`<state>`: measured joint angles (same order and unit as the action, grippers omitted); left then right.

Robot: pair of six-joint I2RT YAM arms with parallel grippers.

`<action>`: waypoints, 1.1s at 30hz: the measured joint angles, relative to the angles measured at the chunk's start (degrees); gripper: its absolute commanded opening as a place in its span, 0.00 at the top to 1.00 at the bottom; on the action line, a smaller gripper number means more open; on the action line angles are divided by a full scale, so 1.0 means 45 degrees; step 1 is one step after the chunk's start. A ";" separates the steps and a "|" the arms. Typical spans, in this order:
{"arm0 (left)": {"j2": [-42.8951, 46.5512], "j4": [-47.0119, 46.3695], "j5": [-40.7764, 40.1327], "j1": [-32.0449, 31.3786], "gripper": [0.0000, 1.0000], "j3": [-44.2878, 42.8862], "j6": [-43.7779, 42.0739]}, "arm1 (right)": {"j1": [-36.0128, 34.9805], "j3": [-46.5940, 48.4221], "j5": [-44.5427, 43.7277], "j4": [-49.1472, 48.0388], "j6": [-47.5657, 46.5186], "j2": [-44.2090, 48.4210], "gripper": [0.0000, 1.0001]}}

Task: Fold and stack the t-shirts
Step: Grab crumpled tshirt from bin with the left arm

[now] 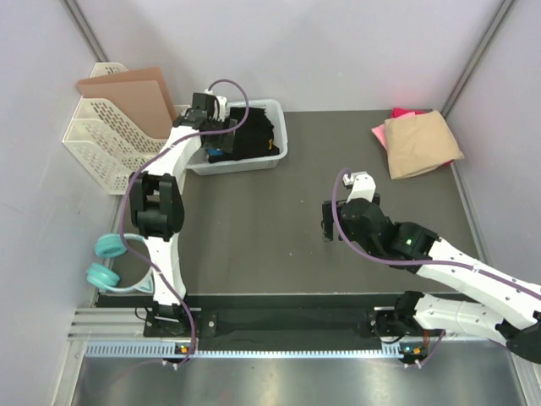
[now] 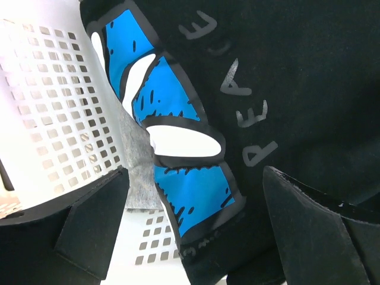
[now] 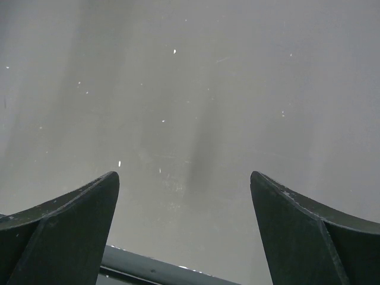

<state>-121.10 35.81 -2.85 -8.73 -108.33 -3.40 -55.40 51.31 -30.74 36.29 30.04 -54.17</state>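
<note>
Left gripper [image 2: 193, 172] is hanging right over the large black cloth t-shirt [image 2: 309, 89], jaws spread wide and gripping nothing, with the blue-and-white print [image 2: 178, 119] sitting squarely between its fingers. That shirt is lying bunched in the white perforated plastic basket [image 1: 241, 166] at the far left of the dark table [image 1: 270, 237], which explains why the arm is sitting stretched so far forward. I'd say it is lining up to pinch a fold of cloth and lift the garment out onto open surface.

Right gripper [image 3: 184, 175] is hovering above bare tabletop near the middle, jaws equally wide and empty. It's looking like a waiting post, ready to help once the shirt is spread.

Over in the far right corner, the folded tan cloth t-shirt [image 1: 423, 144] is apparently resting on the pink t-shirt [image 1: 402, 112], with only a pink edge peeking out. That is looking like the stack, so by my reading the black one is the next to fold.

The stiff brown cardboard sheets [image 1: 127, 97] are standing in the white mesh rack [image 1: 97, 148], out of play.
</note>
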 measured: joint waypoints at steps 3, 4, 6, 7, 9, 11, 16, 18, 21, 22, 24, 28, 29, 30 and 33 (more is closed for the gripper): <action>0.0146 -0.0126 0.0000 0.0005 0.01 0.0199 0.0000 | 0.0000 0.0000 0.0000 0.0005 0.0000 -0.0005 0.09; 0.0165 -0.0146 0.0005 0.0005 0.01 0.0214 0.0000 | 0.0000 0.0000 0.0000 0.0005 0.0005 0.0000 0.08; 0.0165 -0.0253 0.0005 0.0005 0.01 0.0257 0.0005 | 0.0000 0.0000 0.0000 0.0010 0.0010 0.0000 0.09; 0.0165 -0.0262 0.0005 0.0005 0.01 0.0282 0.0005 | 0.0000 0.0000 0.0000 0.0015 0.0015 0.0000 0.09; 0.0160 -0.0267 0.0010 0.0005 0.01 0.0306 0.0005 | 0.0000 0.0000 0.0000 0.0010 0.0019 0.0000 0.08; 0.0160 -0.0262 0.0053 0.0005 0.01 0.0306 0.0005 | 0.0000 0.0000 0.0000 0.0015 0.0019 -0.0005 0.09; 0.0058 -0.0272 0.0160 0.0005 0.01 0.0306 0.0005 | 0.0000 0.0000 0.0000 0.0005 0.0044 -0.0068 0.09; -0.0087 -0.0306 0.0170 0.0005 0.03 0.0306 0.0005 | 0.0000 0.0000 0.0005 0.0010 0.0044 -0.0146 0.09; -0.0495 -0.0321 0.0204 0.0005 0.09 0.0306 0.0015 | 0.0000 0.0000 0.0005 0.0015 0.0044 -0.0170 0.09; -0.0656 -0.0321 0.0209 0.0005 0.12 0.0306 0.0010 | 0.0000 0.0000 0.0010 0.0000 0.0044 -0.0165 0.09; -0.0933 -0.0335 0.0233 0.0005 0.17 0.0296 0.0029 | 0.0000 0.0000 0.0010 -0.0010 0.0044 -0.0165 0.09; -0.1355 -0.0291 0.0345 0.0024 0.86 -0.0078 0.0078 | 0.0000 -0.0087 0.0005 -0.0068 0.0039 -0.0078 0.09; -0.1457 -0.0311 0.0340 0.0024 1.00 -0.0185 0.0049 | 0.0000 -0.0136 0.0000 -0.0112 0.0039 -0.0053 0.09; -0.1530 -0.0291 0.0321 0.0024 1.00 -0.0301 0.0068 | 0.0000 -0.0175 0.0005 -0.0107 0.0034 -0.0039 0.09; -0.1608 -0.0141 0.0262 0.0024 1.00 -0.0597 -0.0097 | 0.0000 -0.0287 0.0000 -0.0136 0.0005 -0.0034 0.10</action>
<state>-128.33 35.18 -1.67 -8.62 -111.02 -3.84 -55.40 50.02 -30.74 35.68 30.06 -54.33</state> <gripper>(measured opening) 0.034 0.908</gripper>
